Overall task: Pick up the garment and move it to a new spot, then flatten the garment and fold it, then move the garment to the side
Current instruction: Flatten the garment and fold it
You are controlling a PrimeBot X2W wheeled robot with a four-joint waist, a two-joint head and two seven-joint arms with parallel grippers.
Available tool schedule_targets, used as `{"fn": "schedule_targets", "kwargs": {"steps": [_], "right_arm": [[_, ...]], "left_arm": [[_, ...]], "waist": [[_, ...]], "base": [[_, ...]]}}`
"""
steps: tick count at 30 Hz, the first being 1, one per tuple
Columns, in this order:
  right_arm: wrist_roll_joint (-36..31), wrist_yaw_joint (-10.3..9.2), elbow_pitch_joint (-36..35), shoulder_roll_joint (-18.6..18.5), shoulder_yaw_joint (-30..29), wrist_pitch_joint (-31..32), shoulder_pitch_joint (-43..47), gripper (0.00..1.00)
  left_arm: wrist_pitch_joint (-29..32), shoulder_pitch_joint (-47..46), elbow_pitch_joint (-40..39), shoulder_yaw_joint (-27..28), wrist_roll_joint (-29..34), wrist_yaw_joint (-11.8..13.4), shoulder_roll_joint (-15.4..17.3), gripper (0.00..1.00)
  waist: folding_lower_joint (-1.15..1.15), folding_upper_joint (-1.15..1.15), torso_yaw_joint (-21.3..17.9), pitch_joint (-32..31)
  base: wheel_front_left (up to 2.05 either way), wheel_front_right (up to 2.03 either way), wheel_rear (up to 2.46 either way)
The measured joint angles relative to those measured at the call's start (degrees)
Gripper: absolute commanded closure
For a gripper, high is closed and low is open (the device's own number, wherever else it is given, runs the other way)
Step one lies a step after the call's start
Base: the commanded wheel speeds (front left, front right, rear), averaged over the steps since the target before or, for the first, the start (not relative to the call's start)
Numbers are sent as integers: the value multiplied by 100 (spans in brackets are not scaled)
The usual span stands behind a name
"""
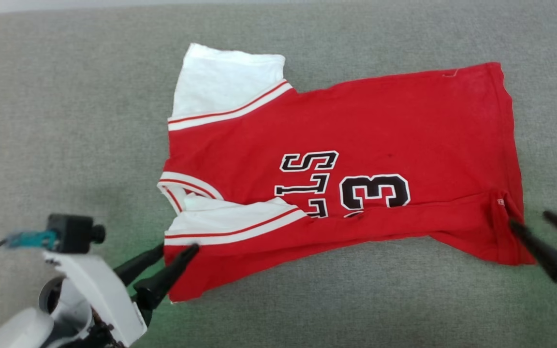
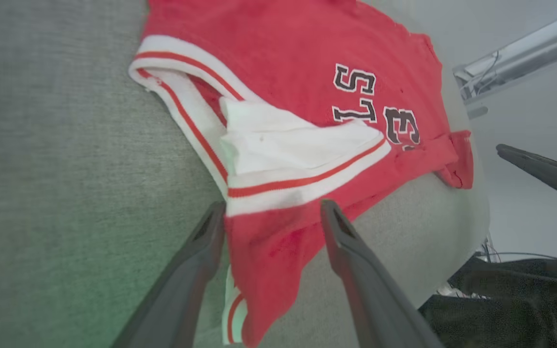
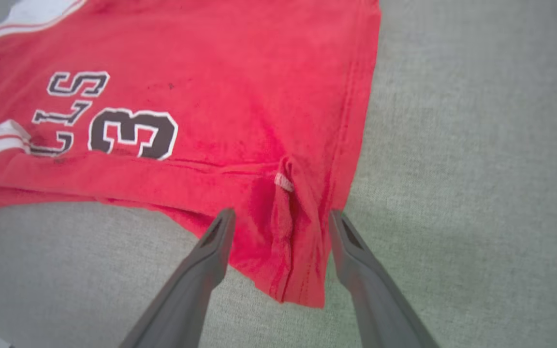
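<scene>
1. The red jersey shirt (image 1: 356, 121) has white sleeves, red-and-white striped trim, and black white-outlined lettering.
2. The plain grey woven-cloth worktop (image 1: 65, 96) shows a faint green tinge.
3. The left gripper (image 1: 178, 247) and right gripper (image 1: 528, 218) have black fingers.

Garment (image 1: 380, 116), lettering (image 1: 307, 186) partly hidden beneath its folded near edge; right gripper (image 1: 528, 217), body cut off at picture edge.
</scene>
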Motion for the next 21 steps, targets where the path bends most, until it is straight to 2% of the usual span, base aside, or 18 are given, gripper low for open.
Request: {"fn": "schedule_targets", "kwargs": {"steps": [7, 12, 17, 19, 21], "right_arm": [[-557, 0, 136, 229, -216, -1634, -231, 0], [-1012, 1, 532, 631, -196, -2997, -560, 0], [-1373, 1, 906, 1057, -203, -4076, -757, 0], [-1545, 0, 1038, 1223, -204, -4329, -831, 0], [-1597, 0, 1120, 1394, -160, -4540, -878, 0]], "left_arm": [[-1407, 374, 200, 325, 511, 153, -337, 0], [-2235, 294, 676, 412, 1146, 261, -639, 0], [-2536, -371, 1195, 565, 2013, 189, -770, 0], [-2576, -739, 1411, 764, 2084, 92, -915, 0], [-2582, -1123, 1652, 795, 2386, 44, -917, 0]], "waist": [[0, 0, 217, -87], [0, 0, 324, -134], [0, 0, 271, -121], [0, 0, 199, -101], [0, 0, 104, -77]], "base": [[0, 0, 0], [0, 0, 0], [0, 0, 0], [0, 0, 0], [0, 0, 0]]}}
